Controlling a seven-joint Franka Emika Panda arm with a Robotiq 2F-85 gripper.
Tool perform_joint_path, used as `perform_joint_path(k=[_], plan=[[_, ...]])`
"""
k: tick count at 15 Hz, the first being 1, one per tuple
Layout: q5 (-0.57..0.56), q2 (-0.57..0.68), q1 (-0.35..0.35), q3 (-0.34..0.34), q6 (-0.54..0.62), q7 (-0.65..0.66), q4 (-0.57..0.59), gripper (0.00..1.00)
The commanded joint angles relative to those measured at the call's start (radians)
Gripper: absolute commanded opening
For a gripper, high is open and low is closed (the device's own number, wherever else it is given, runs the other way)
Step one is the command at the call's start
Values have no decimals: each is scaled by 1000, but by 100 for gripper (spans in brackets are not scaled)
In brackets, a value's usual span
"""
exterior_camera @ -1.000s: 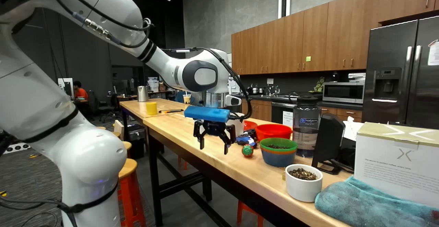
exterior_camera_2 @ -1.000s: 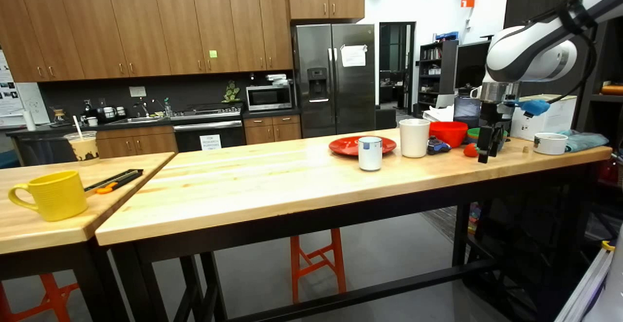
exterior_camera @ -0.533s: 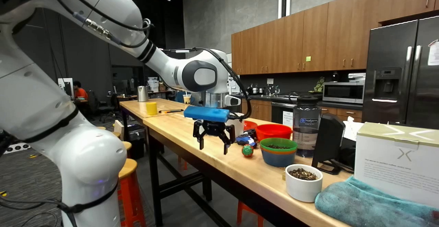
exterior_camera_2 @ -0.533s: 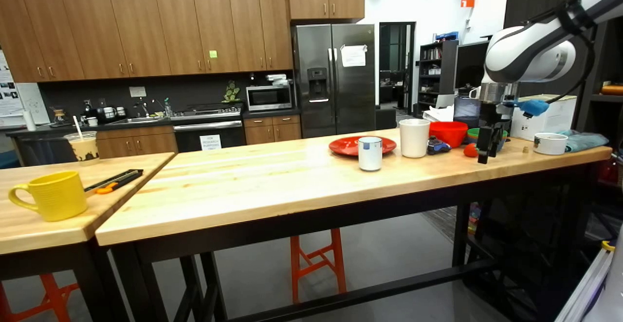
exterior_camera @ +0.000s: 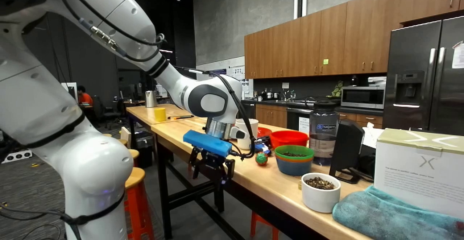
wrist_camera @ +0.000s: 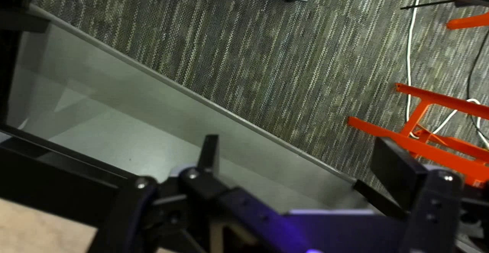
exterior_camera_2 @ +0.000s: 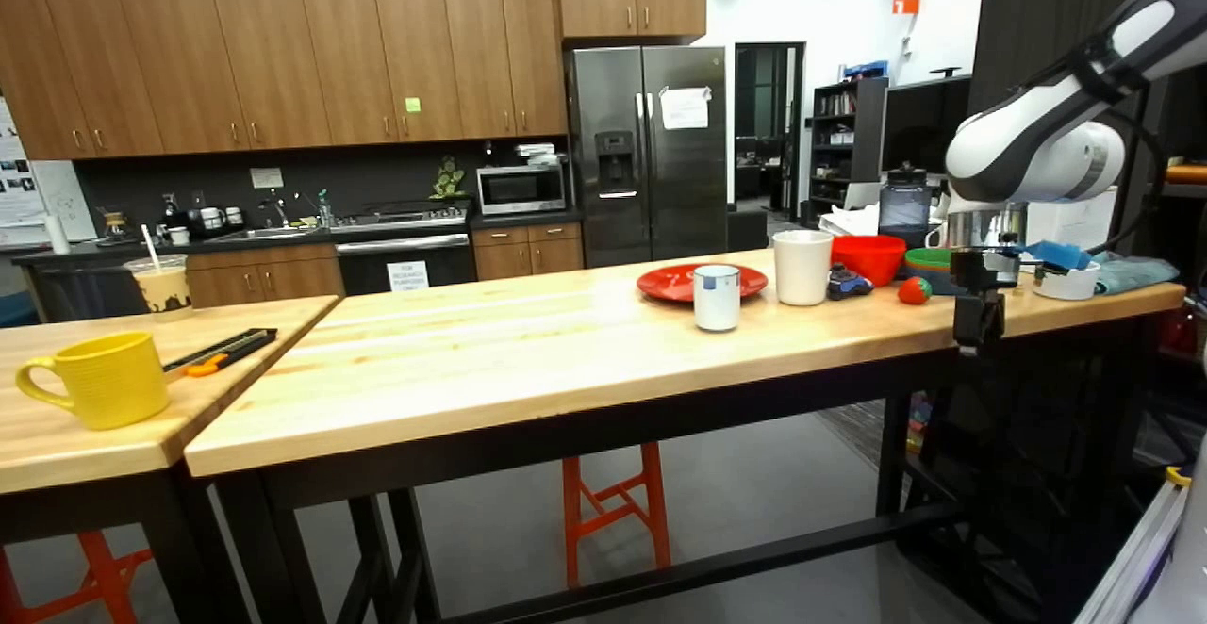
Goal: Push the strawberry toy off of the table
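Observation:
The strawberry toy [exterior_camera: 261,158], red with a green top, lies on the wooden tabletop [exterior_camera: 275,182] beside the stacked bowls. It also shows in an exterior view [exterior_camera_2: 913,290], left of the arm. My gripper [exterior_camera: 209,178] is open and empty, tilted, and hangs just outside the table's long edge, apart from the toy. In an exterior view its fingers [exterior_camera_2: 977,341] overlap the table's front edge. In the wrist view the open fingers [wrist_camera: 300,146] have only floor between them; a corner of the tabletop [wrist_camera: 38,228] shows at lower left. The toy is out of the wrist view.
Stacked bowls [exterior_camera: 294,160], a red bowl [exterior_camera: 289,138], a blue toy car [exterior_camera: 261,146] and a white mug [exterior_camera: 246,135] surround the toy. A white bowl of dry bits [exterior_camera: 321,193] stands nearer the table's end. An orange stool [wrist_camera: 424,130] stands on the floor.
My gripper has moved from over the tabletop out past its edge, lower and more tilted. The strawberry toy, partly covered before in an exterior view, now shows whole there and has not moved.

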Motion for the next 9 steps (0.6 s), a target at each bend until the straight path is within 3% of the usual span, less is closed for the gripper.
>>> perform_joint_path(k=[1, 9], plan=[[16, 19, -24, 5, 9, -37, 3, 100], [10, -42, -4, 72, -15, -22, 163, 100]])
